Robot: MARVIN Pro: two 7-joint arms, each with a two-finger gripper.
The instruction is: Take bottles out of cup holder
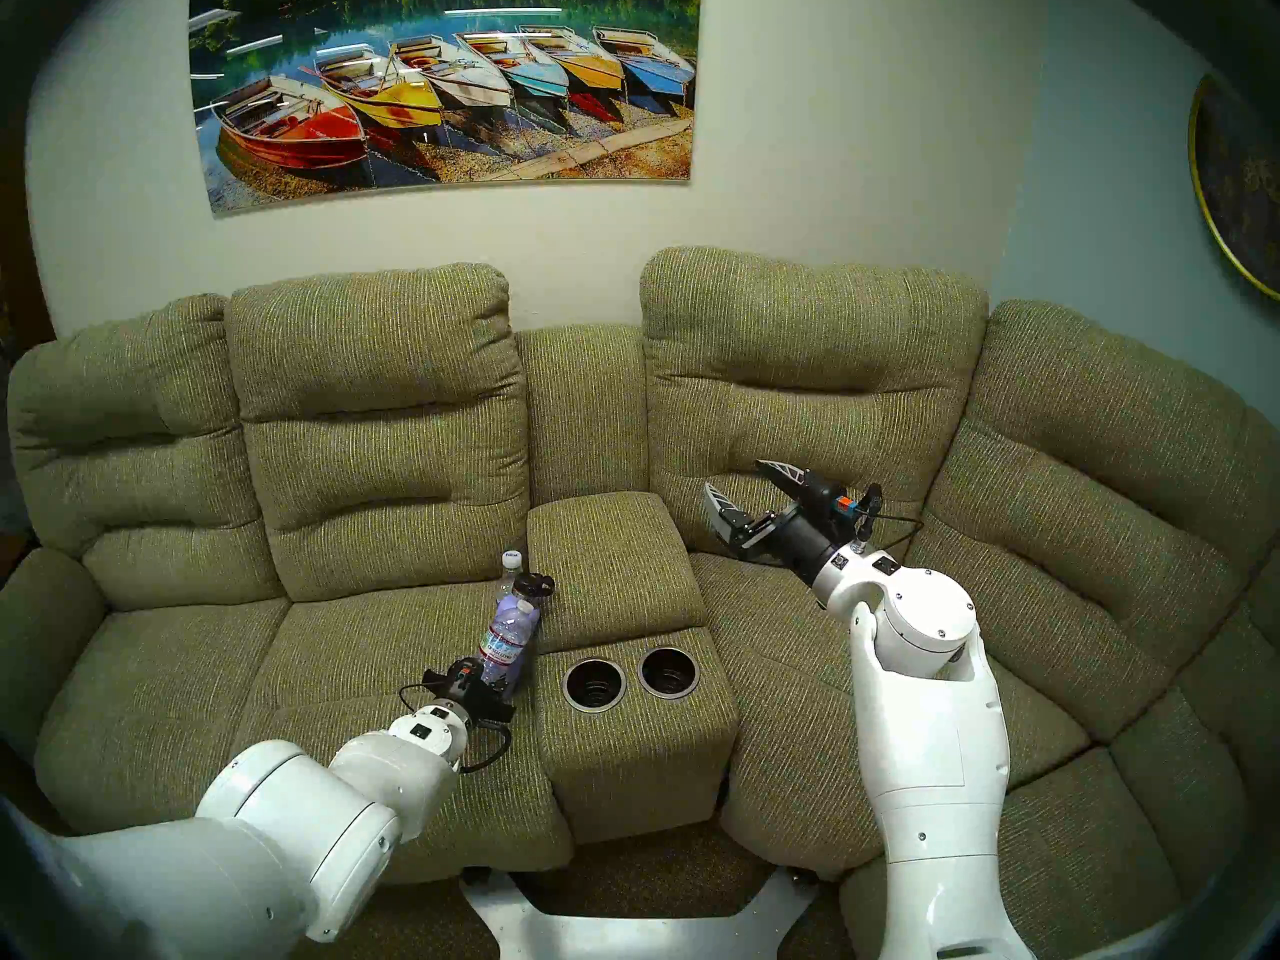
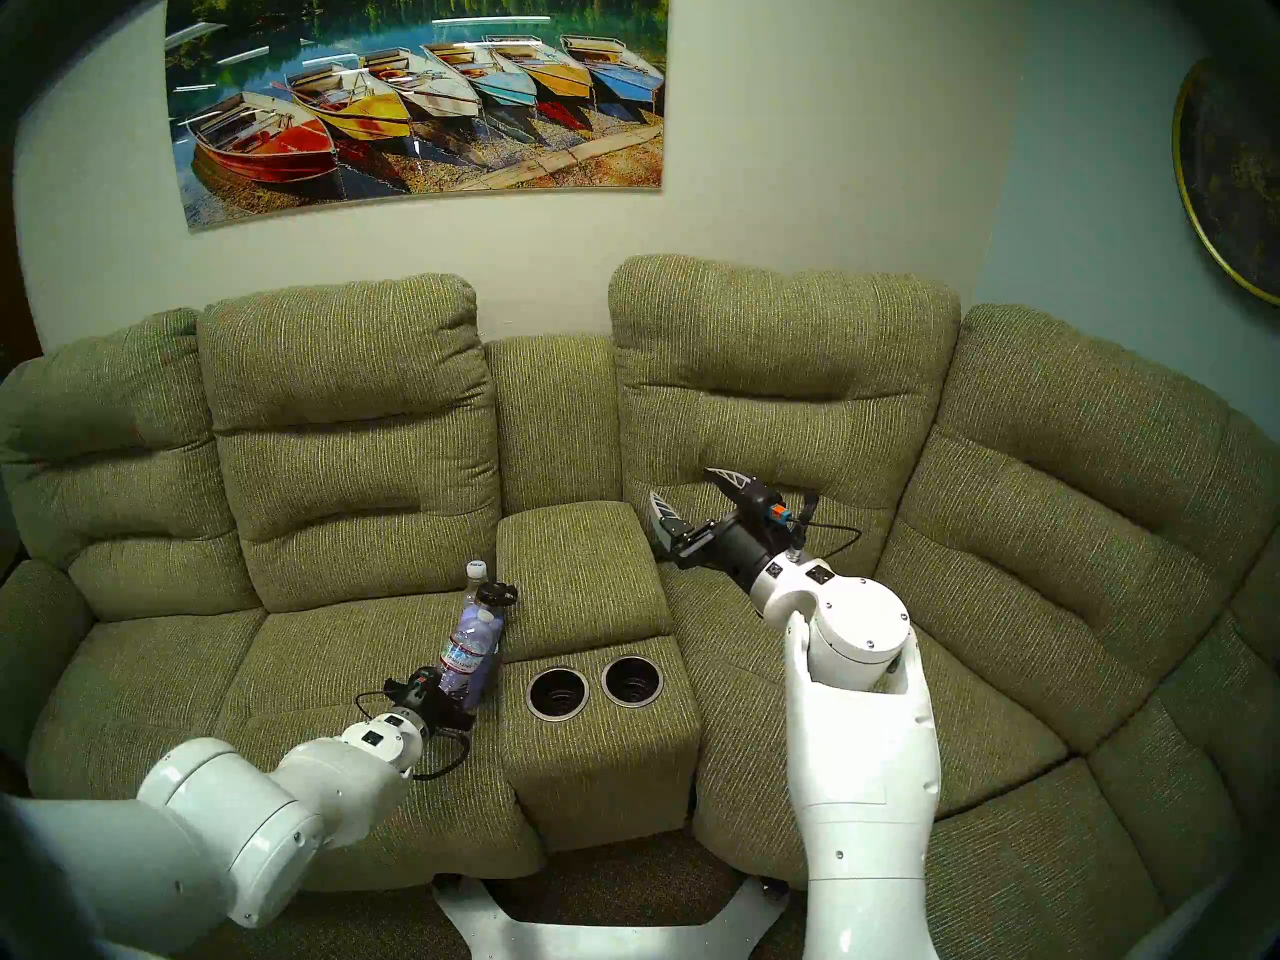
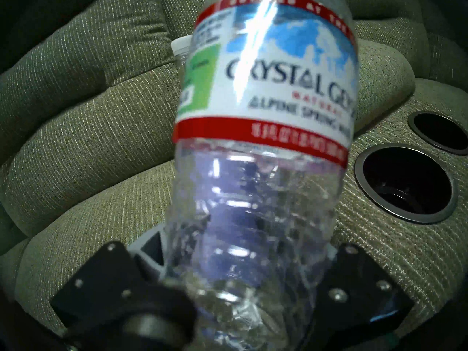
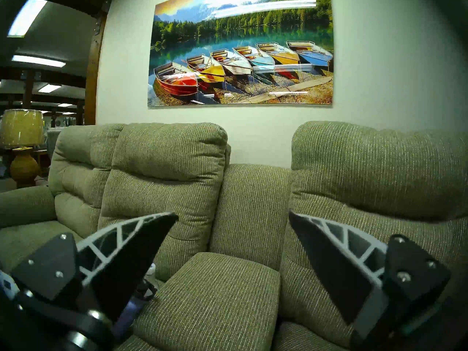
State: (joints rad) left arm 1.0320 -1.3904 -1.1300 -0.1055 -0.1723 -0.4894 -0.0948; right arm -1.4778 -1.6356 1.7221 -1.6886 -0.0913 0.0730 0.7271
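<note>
Head views: both silver-rimmed black cup holder wells [image 1: 630,674] sit empty in the olive sofa console. Left of the wells, the left gripper [image 1: 493,688] clamps a labelled clear plastic bottle [image 1: 504,643]; lavender metal flask [image 1: 521,609] and small white-capped bottle [image 1: 511,569] behind it.

Left wrist: clamp sits low on crinkly wall [image 3: 253,229]; bottle may buckle or slip.

Right wrist: right gripper [image 4: 233,231] spread apart, empty.

The white left arm [image 1: 291,813] reaches fwd low, its black left gripper [image 3: 243,274] clamped round a clear bottle's lower body; the white right arm [image 1: 928,730] stands raised, its black right gripper [image 4: 233,244] spread wide, holding nothing.
</note>
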